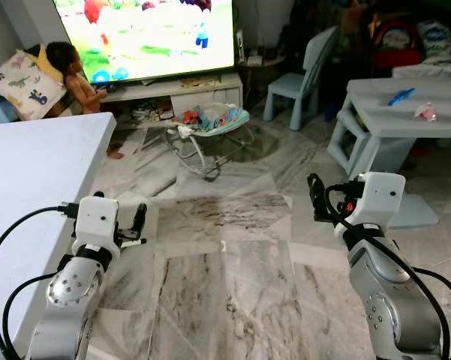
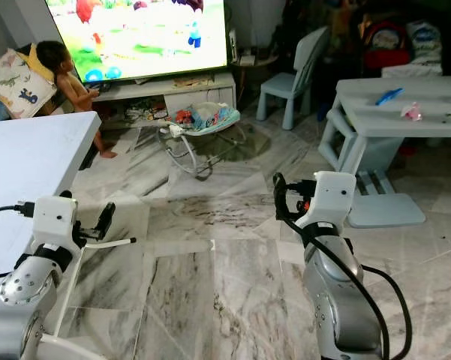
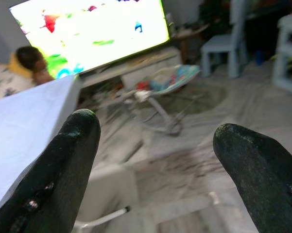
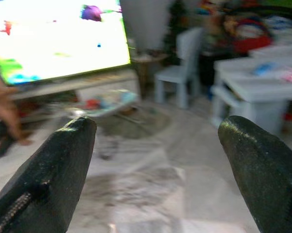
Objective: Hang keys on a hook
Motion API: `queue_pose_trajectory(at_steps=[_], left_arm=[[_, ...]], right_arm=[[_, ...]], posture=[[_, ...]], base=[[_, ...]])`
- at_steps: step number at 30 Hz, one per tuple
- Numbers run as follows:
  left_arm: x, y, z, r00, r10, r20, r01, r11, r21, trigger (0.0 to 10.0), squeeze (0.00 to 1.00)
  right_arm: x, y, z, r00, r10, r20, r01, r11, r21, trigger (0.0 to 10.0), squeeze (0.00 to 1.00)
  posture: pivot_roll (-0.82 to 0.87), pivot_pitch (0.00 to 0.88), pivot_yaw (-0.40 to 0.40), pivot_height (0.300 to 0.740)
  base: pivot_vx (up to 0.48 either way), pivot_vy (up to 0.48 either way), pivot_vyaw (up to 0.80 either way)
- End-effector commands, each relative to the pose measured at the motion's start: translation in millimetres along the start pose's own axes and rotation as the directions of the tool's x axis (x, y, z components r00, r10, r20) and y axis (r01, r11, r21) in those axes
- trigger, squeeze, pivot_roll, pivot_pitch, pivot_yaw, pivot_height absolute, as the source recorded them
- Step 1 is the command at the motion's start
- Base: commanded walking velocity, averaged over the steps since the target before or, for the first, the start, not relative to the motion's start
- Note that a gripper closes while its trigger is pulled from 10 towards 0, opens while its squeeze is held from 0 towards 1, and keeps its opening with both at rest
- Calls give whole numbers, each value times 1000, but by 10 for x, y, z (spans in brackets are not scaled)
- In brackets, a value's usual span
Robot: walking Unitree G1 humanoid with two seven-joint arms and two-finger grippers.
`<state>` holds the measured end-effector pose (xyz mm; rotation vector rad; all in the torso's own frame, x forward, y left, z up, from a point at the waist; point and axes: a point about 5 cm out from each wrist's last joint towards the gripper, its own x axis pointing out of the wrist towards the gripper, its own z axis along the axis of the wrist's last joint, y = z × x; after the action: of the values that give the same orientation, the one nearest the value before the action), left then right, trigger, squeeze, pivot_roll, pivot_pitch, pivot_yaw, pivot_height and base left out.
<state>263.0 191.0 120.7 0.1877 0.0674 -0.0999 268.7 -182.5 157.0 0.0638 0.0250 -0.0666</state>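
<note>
Plainly, both grippers gape above veined marble floor (image 1: 233,277).

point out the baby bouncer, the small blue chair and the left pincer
baby bouncer (image 1: 210,120): left eye view, on its patterned seat
small blue chair (image 1: 300,81): left eye view, on its seat edge
left pincer (image 3: 155,160): left wrist view, midway between its open fingertips
</note>
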Motion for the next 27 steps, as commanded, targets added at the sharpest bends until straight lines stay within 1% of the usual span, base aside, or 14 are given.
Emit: queue_pose_trajectory(at_steps=[1, 5, 8, 10, 13, 15, 18, 27], left_arm=[[-12, 94, 18, 1000, 27, 0, -27, 999, 18, 10000, 0], [-5, 91, 16, 1000, 26, -2, -26, 1000, 12, 10000, 0], [4, 80, 13, 1000, 24, -3, -24, 1000, 12, 10000, 0], [21, 50, 17, 1000, 22, 0, -22, 1000, 4, 10000, 0], [37, 32, 20, 1000, 23, 1, -23, 1000, -6, 10000, 0], [40, 28, 15, 999, 34, -2, -34, 999, -29, 10000, 0], [35, 28, 12, 999, 35, -2, -35, 999, -28, 10000, 0], [36, 2, 3, 999, 41, -3, -41, 999, -33, 10000, 0]], right_arm=[[8, 70, 43, 1000, 26, 13, -27, 999, 20, 10000, 0], [-5, 67, 22, 1000, 30, -3, -30, 999, 25, 10000, 0], [-10, 60, 22, 1000, 27, -2, -27, 1000, 12, 10000, 0], [-12, 30, 10, 1000, 16, -16, -16, 1000, 5, 10000, 0], [1, 16, 6, 1000, 16, -26, -16, 1000, 3, 10000, 0], [12, 27, 24, 999, 29, -15, -29, 999, 17, 10000, 0], [21, 36, 37, 999, 32, -12, -32, 999, 2, 10000, 0], [50, 38, 41, 999, 34, -20, -34, 999, -1, 10000, 0]], posture=[[-49, 0, 70, 740], [-54, 0, 71, 740], [-58, 0, 69, 740], [-63, 0, 65, 740], [-66, 0, 58, 740], [-66, 0, 55, 740], [-66, 0, 53, 740], [-69, 0, 44, 740]], base=[[0, 0, 0], [0, 0, 0], [0, 0, 0], [-141, 0, 0], [-300, 0, 0], [-300, 0, 0], [0, 0, 0], [-247, 0, 0]])
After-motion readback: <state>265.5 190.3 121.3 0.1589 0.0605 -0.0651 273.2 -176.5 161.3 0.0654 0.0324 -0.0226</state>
